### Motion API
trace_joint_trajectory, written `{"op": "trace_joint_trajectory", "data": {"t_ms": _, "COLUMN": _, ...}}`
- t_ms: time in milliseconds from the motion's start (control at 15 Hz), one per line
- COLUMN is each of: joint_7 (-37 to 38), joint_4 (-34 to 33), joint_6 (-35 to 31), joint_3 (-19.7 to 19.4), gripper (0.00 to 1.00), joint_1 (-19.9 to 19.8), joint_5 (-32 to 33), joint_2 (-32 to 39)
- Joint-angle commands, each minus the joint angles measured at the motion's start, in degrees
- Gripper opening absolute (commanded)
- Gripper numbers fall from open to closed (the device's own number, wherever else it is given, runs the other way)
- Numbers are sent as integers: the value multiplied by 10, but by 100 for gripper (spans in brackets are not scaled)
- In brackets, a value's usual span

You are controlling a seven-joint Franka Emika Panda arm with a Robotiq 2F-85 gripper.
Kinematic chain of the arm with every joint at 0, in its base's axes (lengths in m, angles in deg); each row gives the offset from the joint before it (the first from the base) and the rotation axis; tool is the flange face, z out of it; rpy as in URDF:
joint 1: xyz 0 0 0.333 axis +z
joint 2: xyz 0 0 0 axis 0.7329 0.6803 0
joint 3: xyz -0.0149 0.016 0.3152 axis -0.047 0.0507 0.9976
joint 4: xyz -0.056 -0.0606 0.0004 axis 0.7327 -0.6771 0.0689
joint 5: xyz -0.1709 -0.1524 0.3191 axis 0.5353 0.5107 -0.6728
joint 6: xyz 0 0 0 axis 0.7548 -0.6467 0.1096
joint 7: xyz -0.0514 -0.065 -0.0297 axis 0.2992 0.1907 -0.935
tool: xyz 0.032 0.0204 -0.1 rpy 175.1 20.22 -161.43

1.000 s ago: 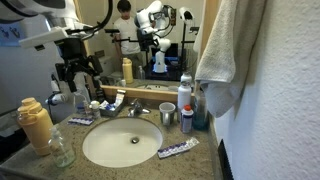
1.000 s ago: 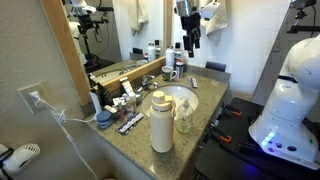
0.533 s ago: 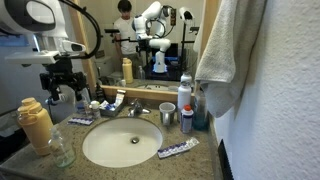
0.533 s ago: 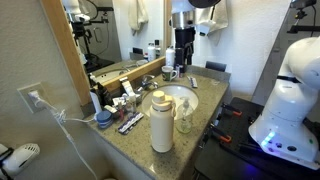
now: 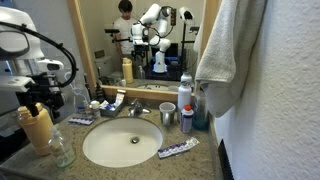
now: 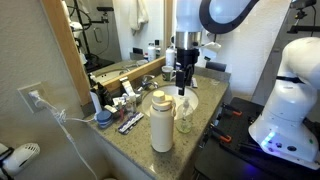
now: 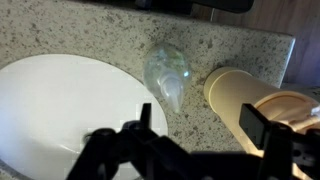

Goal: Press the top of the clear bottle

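Observation:
The clear bottle (image 5: 62, 150) stands on the granite counter at the sink's front corner, next to a tall tan bottle (image 5: 35, 125). Both exterior views show it (image 6: 185, 118). In the wrist view the clear bottle (image 7: 168, 75) lies ahead of the jaws, with the tan bottle (image 7: 245, 95) beside it. My gripper (image 6: 183, 88) hangs open and empty above the two bottles, touching neither. Its fingers (image 7: 200, 125) spread wide, and the right finger is over the tan bottle's cap.
The white sink (image 5: 120, 143) fills the counter's middle, with a faucet (image 5: 133, 107) behind it. A toothpaste tube (image 5: 178, 149), a metal cup (image 5: 167, 115) and a spray can (image 5: 185, 105) stand at the far side. A towel (image 5: 225, 50) hangs there. Small toiletries line the mirror.
The arm has swung from the back of the counter by the mirror toward the front corner and come lower, over the two bottles. The gripper stays open.

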Motion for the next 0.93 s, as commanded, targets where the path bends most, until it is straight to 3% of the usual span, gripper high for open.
{"op": "trace_joint_trajectory", "data": {"t_ms": 0, "joint_7": 42, "joint_4": 47, "joint_6": -30, "joint_3": 20, "gripper": 59, "joint_1": 13, "joint_5": -13, "joint_2": -48}}
{"op": "trace_joint_trajectory", "data": {"t_ms": 133, "joint_7": 69, "joint_4": 24, "joint_6": -18, "joint_3": 32, "gripper": 56, "joint_1": 11, "joint_5": -1, "joint_2": -40}}
{"op": "trace_joint_trajectory", "data": {"t_ms": 600, "joint_7": 88, "joint_4": 25, "joint_6": -24, "joint_3": 34, "gripper": 3, "joint_1": -1, "joint_5": 6, "joint_2": -52}}
{"op": "trace_joint_trajectory", "data": {"t_ms": 867, "joint_7": 91, "joint_4": 25, "joint_6": -34, "joint_3": 26, "gripper": 0, "joint_1": -12, "joint_5": 2, "joint_2": -47}}
